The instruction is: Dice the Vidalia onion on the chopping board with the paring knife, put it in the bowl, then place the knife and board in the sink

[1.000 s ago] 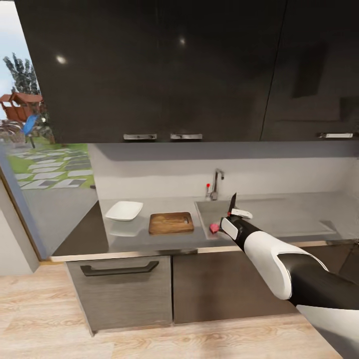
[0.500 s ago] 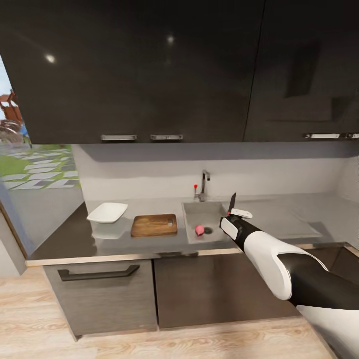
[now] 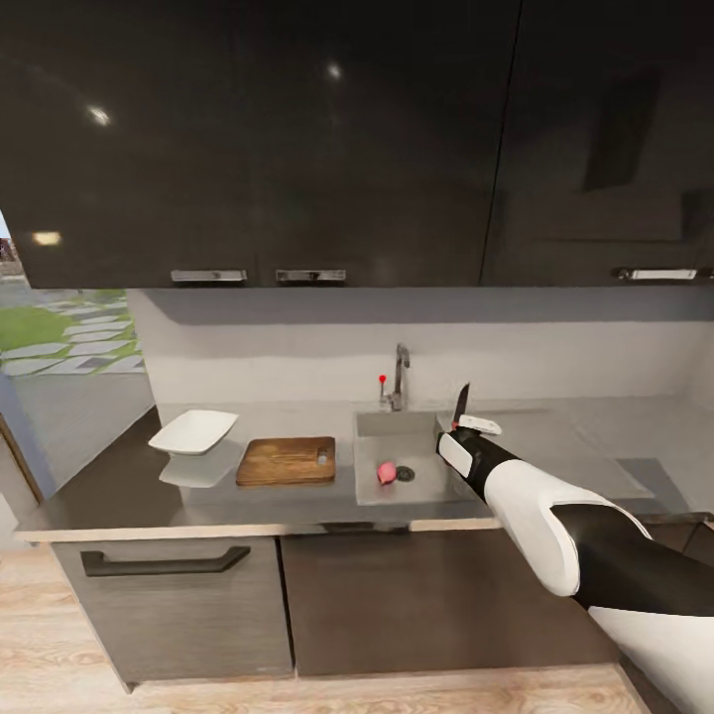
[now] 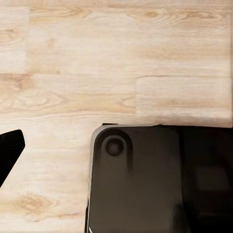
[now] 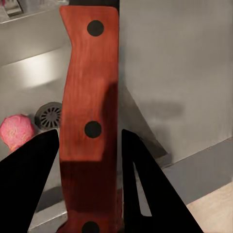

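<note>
The pink Vidalia onion [image 3: 386,472] lies in the sink [image 3: 397,425] beside the round drain; the right wrist view also catches the onion [image 5: 17,132]. My right gripper [image 3: 466,429] hovers over the basin's right edge, shut on the paring knife [image 3: 461,405], whose dark blade points up. Its red-orange handle [image 5: 90,121] sits between the black fingers [image 5: 141,189]. On the grey countertop [image 3: 99,494], the brown chopping board [image 3: 288,460] lies left of the sink, and the white bowl [image 3: 193,432] stands further left. One dark left fingertip [image 4: 8,150] hangs over the floor.
A chrome faucet [image 3: 398,377] with a red knob stands behind the basin. Dark wall cabinets [image 3: 297,149] hang low over the counter. Below are dark cabinet fronts and a drawer handle [image 3: 164,563]. The robot's dark base [image 4: 145,179] sits on the light wood floor.
The whole head view has shifted, so the camera moved: counter, sink and board now sit further left and lower in the picture. My right arm keeps the same pose, still holding the knife.
</note>
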You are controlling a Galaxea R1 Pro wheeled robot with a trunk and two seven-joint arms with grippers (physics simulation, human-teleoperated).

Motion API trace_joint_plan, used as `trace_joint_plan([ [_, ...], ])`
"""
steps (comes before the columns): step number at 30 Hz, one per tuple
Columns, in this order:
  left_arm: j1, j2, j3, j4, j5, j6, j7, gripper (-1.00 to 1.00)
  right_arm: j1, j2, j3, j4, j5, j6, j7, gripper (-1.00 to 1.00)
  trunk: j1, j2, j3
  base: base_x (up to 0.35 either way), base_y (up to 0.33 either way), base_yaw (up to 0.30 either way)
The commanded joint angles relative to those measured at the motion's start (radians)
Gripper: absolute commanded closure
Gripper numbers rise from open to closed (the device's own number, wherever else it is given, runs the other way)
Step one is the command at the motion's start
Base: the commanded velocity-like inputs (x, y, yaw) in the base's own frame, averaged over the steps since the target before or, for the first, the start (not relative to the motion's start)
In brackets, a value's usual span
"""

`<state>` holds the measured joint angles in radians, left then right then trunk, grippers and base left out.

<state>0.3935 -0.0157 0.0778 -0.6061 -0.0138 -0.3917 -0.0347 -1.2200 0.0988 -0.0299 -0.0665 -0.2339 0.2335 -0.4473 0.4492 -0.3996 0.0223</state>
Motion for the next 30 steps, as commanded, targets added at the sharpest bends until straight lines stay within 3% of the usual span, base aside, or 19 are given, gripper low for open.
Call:
trace_joint_plan([
  [1, 0.001, -0.001, 0.005, -0.001, -0.002, -0.001, -0.004, -1.00, 0.000, -0.001, -0.002, -0.003, -0.001, 0.006, -0.004, 1.00, 0.001, 0.000, 0.000, 0.216, -0.235, 0.045],
  [10, 0.001, -0.001, 0.005, -0.001, -0.002, -0.001, -0.004, -1.00, 0.000, -0.002, -0.003, -0.003, -0.001, 0.006, -0.004, 1.00, 0.001, 0.000, 0.000, 0.157, -0.252, 0.009],
  [20, 0.001, -0.001, 0.005, -0.001, -0.002, -0.001, -0.004, -1.00, 0.000, -0.002, -0.002, -0.003, -0.001, 0.006, -0.004, 1.00, 0.001, 0.000, 0.000, 0.013, -0.299, 0.000],
  [30, 0.001, -0.001, 0.005, -0.001, -0.002, -0.001, -0.004, -1.00, 0.000, -0.002, -0.002, -0.002, -0.001, 0.005, -0.004, 1.00, 0.001, 0.000, 0.000, 0.000, -0.053, 0.000],
])
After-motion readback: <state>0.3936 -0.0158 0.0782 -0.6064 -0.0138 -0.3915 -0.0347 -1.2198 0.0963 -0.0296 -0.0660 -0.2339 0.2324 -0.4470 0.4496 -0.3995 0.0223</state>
